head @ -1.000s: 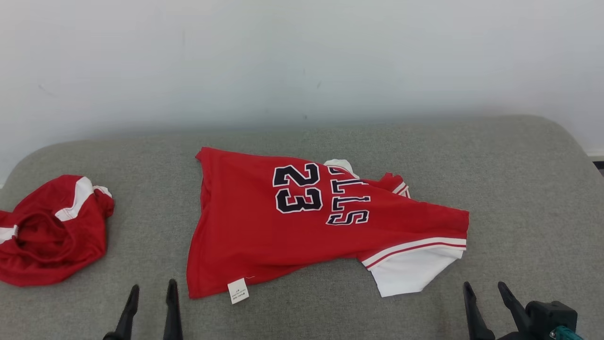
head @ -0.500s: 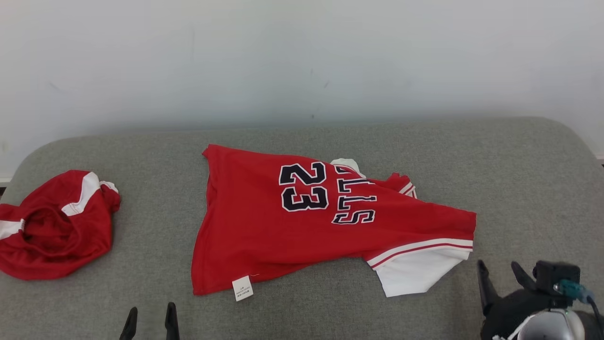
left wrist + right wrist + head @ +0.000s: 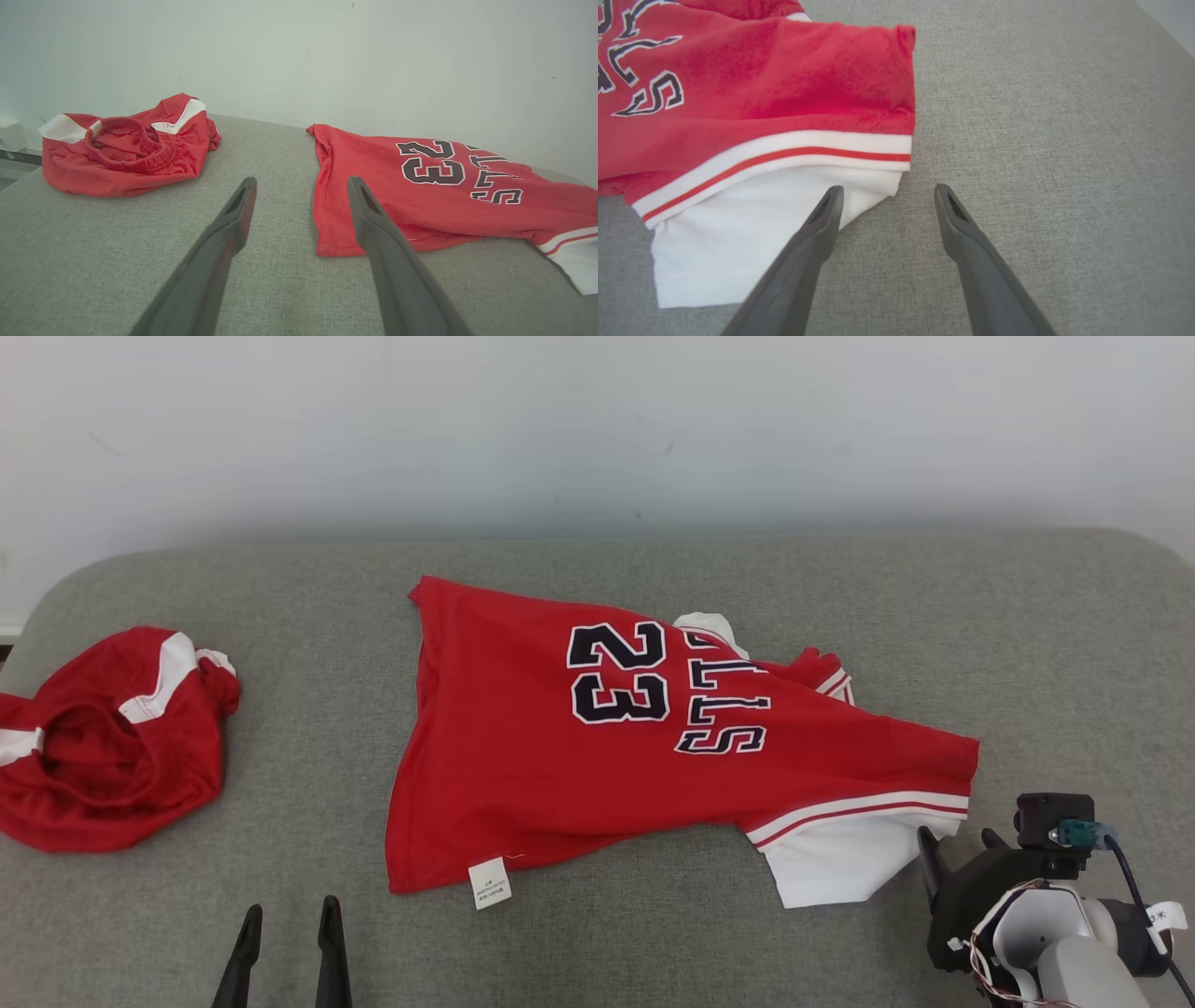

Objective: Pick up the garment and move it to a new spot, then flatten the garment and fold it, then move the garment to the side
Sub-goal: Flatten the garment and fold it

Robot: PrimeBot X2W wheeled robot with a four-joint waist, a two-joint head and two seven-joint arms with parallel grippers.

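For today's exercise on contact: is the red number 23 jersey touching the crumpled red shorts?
Apart. The head view shows bare grey cushion between the jersey and the shorts; the left wrist view confirms the gap.

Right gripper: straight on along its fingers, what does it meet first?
Likely the white sleeve of the jersey, just ahead of the right gripper; depth unclear, it may touch the grey cushion first.
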